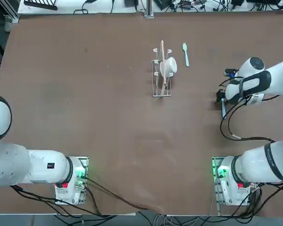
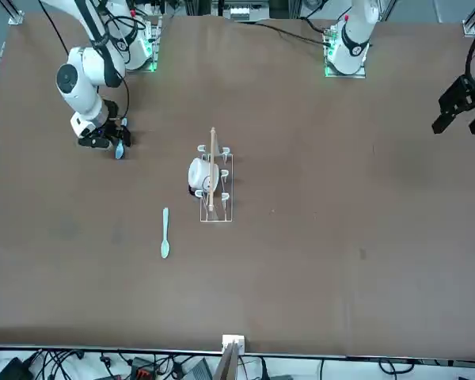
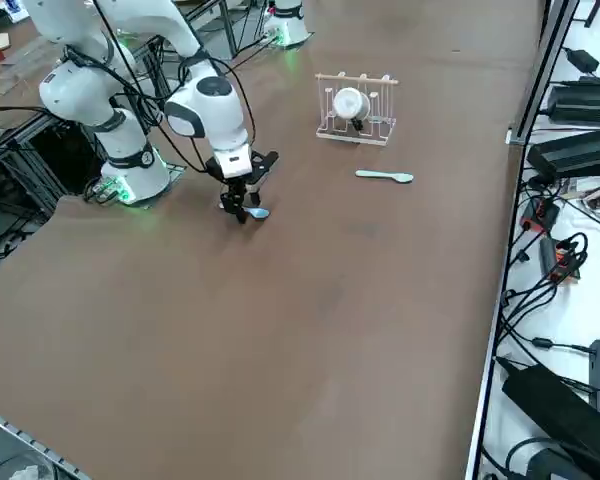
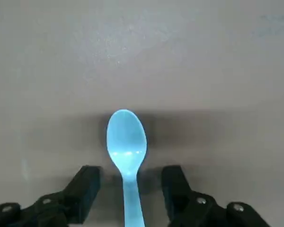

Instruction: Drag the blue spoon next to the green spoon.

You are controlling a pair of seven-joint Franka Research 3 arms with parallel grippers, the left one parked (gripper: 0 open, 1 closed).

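Brown tabletop (image 1: 108,117); blue spoon (image 4: 127,146) lies flat on it, between my right pincer's (image 4: 131,196) parted fingers, handle ungripped. Probably light, stiff, slick plastic; I'd pinch the thin handle just behind the bowl, gently.

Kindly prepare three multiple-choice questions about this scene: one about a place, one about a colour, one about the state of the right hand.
1. Where is the green spoon?
A) inside the rack
B) on the table, beside the rack
C) between the fingers

2. What colour is the spoon at the right hand?
A) light blue
B) red
C) black

3. How does the right hand stand?
A) shut on the rack
B) shut on the green spoon
C) open around the blue spoon's handle

1: B, the top view shows it lying apart from the rack.
2: A, the wrist view shows its light-blue bowl.
3: C, gaps show on both sides of the handle.
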